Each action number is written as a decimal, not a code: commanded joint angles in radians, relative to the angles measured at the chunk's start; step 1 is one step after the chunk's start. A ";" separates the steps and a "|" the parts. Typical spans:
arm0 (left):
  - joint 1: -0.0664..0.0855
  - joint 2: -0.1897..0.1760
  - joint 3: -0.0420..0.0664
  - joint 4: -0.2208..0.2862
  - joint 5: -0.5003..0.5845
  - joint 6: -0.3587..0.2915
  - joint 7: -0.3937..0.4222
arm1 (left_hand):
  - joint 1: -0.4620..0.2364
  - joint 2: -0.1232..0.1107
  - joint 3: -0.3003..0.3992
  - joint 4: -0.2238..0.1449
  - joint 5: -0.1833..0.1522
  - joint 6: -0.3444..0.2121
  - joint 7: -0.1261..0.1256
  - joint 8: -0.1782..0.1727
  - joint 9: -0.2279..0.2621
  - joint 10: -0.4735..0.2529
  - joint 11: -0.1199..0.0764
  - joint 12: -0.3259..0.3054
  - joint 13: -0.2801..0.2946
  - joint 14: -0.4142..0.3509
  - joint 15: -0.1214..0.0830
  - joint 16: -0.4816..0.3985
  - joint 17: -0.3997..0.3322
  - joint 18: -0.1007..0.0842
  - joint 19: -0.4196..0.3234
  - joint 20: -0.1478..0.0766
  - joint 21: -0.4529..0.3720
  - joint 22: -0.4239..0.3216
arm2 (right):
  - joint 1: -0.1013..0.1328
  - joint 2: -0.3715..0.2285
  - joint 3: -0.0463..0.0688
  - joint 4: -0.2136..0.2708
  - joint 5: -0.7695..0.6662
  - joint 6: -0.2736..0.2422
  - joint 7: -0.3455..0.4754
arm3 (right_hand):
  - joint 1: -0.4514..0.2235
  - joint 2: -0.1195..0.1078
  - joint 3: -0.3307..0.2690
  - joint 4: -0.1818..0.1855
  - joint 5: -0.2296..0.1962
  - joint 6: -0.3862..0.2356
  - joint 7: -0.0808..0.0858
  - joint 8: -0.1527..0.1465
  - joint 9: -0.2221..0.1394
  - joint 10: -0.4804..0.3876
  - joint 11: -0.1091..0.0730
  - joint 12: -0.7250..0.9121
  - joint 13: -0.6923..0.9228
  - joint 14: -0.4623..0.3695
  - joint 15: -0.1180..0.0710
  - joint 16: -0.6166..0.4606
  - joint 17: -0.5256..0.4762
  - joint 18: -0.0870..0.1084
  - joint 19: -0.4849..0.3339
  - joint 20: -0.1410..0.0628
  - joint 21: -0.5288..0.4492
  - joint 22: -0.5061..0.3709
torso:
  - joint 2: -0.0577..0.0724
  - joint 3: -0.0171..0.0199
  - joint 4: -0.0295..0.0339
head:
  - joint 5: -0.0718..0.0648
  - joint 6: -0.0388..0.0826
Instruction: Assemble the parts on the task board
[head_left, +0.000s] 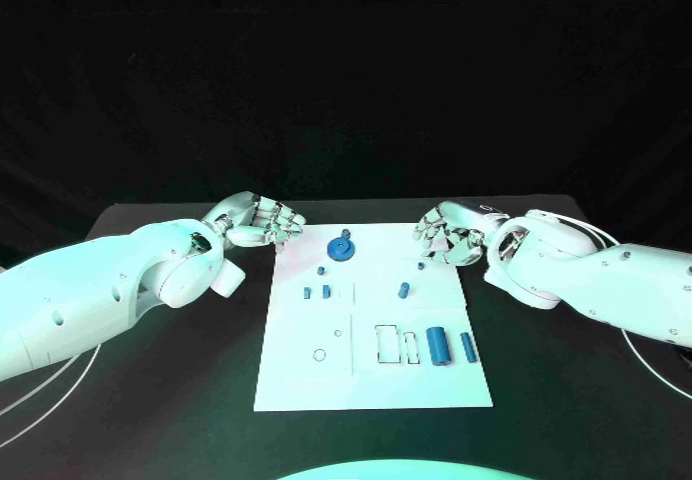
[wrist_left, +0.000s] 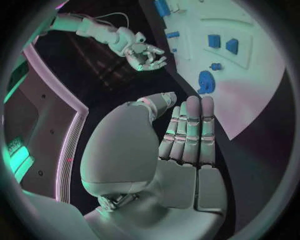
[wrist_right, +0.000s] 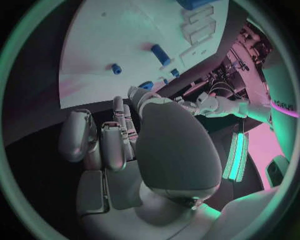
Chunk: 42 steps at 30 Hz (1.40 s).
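The white task board lies in the middle of the black table. A round blue disc sits near its far edge, with several small blue parts below it. Two blue cylinders lie at the board's right, next to outlined slots. My left hand hovers off the board's far left corner, fingers straight and side by side, holding nothing. My right hand is at the far right corner, fingers loosely bent, nothing in it. The left wrist view also shows the disc and my right hand.
Black table surface surrounds the board on both sides and in front. White cables trail from the arms near the table's left and right edges. A black curtain backs the table.
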 joint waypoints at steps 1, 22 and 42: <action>0.000 -0.012 0.001 0.015 0.235 0.035 0.111 | 0.000 0.011 -0.004 -0.006 0.000 0.007 0.004 0.005 -0.001 0.002 0.001 0.006 0.001 -0.007 0.001 -0.010 -0.004 0.011 -0.008 -0.002 -0.006 -0.003 | -0.009 0.007 0.000 -0.006 -0.219 0.055 -0.049 | -0.005 -0.012 -0.001 -0.008 -0.005 0.003 -0.004 -0.007 -0.001 -0.003 0.003 -0.014 -0.018 0.033 0.007 -0.005 -0.003 0.005 0.008 -0.004 0.009 0.004 | 0.001 -0.0012 0.0008 | -0.004 0.001; 0.000 -0.035 0.002 0.028 0.288 0.050 0.147 | -0.001 0.019 -0.007 -0.011 0.000 0.019 0.002 0.013 -0.002 0.001 0.000 0.012 0.000 -0.012 0.001 -0.032 -0.015 0.011 -0.012 -0.002 -0.019 -0.011 | -0.051 0.047 -0.002 -0.029 -0.309 0.072 -0.072 | -0.009 0.005 0.011 -0.014 0.010 0.055 -0.028 -0.004 0.002 0.069 -0.020 -0.074 -0.128 0.038 -0.018 -0.010 -0.019 0.000 0.022 -0.025 0.022 0.021 | 0.002 0.0012 0.0002 | 0.005 -0.005; 0.000 -0.036 0.002 0.027 0.290 0.051 0.145 | -0.001 0.019 -0.007 -0.011 0.000 0.019 0.002 0.013 -0.002 0.001 0.000 0.012 0.000 -0.012 0.001 -0.032 -0.015 0.011 -0.012 -0.002 -0.019 -0.011 | -0.068 0.072 -0.002 -0.044 -0.331 0.100 -0.097 | 0.005 0.066 0.141 -0.092 -0.047 0.158 -0.033 0.039 0.037 0.225 -0.034 -0.113 -0.170 0.038 -0.026 -0.003 -0.023 -0.007 0.036 -0.027 0.062 0.058 | 0.001 0.0012 -0.0010 | 0.006 -0.012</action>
